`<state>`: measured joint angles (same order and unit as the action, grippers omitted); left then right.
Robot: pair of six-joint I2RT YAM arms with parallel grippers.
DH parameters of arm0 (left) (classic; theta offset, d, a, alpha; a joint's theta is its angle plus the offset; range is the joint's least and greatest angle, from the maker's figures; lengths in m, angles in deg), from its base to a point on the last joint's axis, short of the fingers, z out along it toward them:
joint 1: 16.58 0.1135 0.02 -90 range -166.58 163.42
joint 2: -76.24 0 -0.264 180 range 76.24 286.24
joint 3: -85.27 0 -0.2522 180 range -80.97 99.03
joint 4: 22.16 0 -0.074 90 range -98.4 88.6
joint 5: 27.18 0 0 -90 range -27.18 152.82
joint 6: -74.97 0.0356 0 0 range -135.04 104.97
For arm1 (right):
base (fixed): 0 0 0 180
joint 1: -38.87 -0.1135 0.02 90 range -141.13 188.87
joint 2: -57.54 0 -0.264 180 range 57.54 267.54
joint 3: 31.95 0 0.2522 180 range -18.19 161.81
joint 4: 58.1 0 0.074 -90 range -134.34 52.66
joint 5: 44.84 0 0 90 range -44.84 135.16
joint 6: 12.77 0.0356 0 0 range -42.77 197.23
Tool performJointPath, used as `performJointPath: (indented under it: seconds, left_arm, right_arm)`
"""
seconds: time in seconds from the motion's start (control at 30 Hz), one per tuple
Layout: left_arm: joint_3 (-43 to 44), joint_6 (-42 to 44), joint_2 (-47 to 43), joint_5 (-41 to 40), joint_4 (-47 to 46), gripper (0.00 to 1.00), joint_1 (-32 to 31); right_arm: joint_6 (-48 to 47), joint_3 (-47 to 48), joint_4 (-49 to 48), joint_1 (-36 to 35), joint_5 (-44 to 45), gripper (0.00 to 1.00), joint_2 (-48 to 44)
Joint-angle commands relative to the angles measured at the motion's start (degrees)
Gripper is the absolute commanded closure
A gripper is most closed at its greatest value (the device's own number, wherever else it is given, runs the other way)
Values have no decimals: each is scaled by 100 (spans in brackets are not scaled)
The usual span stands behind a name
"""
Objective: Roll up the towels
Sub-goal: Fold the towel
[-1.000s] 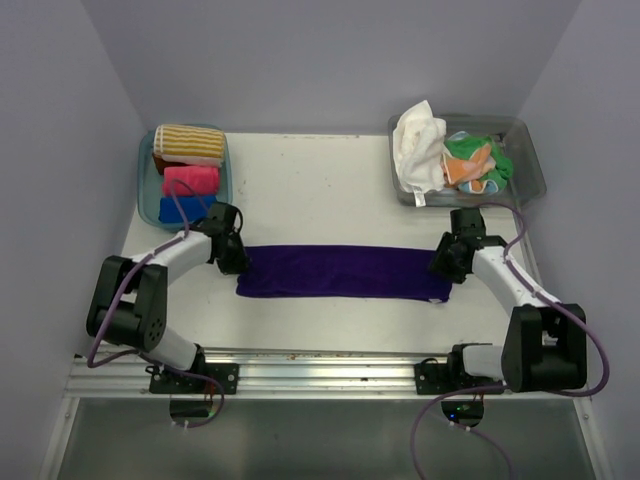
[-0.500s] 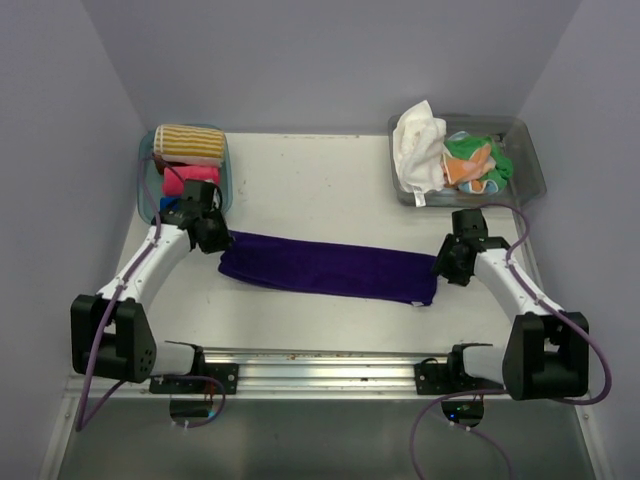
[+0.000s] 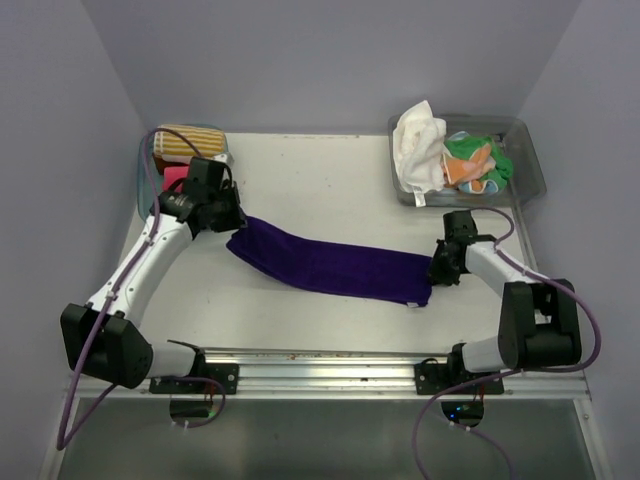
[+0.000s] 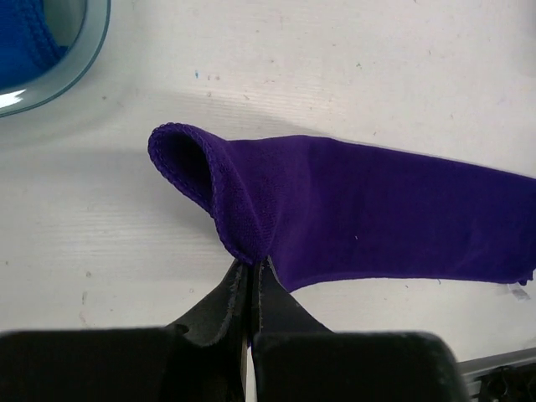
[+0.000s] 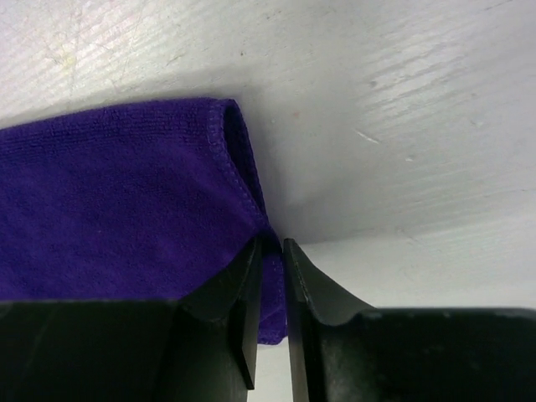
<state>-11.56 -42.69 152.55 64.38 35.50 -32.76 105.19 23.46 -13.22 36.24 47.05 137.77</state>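
- The long, soft purple towel is stretched on a slant across the white table, with one end at each arm
- The left gripper has its black fingers squeezed tight on the near corner of the towel's left end; that end arches up into a loose open loop just beyond the tips
- The right gripper has its fingers drawn close, with purple hem running into the slim gap between them, so I read that as a pinch on the right-hand corner
- Judging by the sag and curl, this cloth is light, limp and a bit grippy: it won't slip easily, but it won't hold any shape either
- Best holds look like the stitched corners and hem, where the layers are thickest; a grab mid-panel would only bunch it
- A lopsided pull could skew the strip before rolling starts
- Far right, the clear plastic tub holds white, green and orange cloths; far left, the blue-tinted tub holds a striped roll and a pink one
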Motion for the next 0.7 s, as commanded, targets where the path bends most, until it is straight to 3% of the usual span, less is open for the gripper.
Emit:
performJointPath:
  seconds: [0.0, 0.27, 0.67]
  left_arm:
    - [152, 182, -116, 256, 198, 100, 370]
    - [459, 507, -372, 55, 488, 100, 1222]
    - [644, 613, -354, 2, 506, 100, 1197]
  right_arm:
    - [33, -122, -377, -132, -303, 81, 159]
    - [288, -262, -615, -711, -347, 85, 415]
    - [1053, 36, -940, -2099, -259, 88, 968]
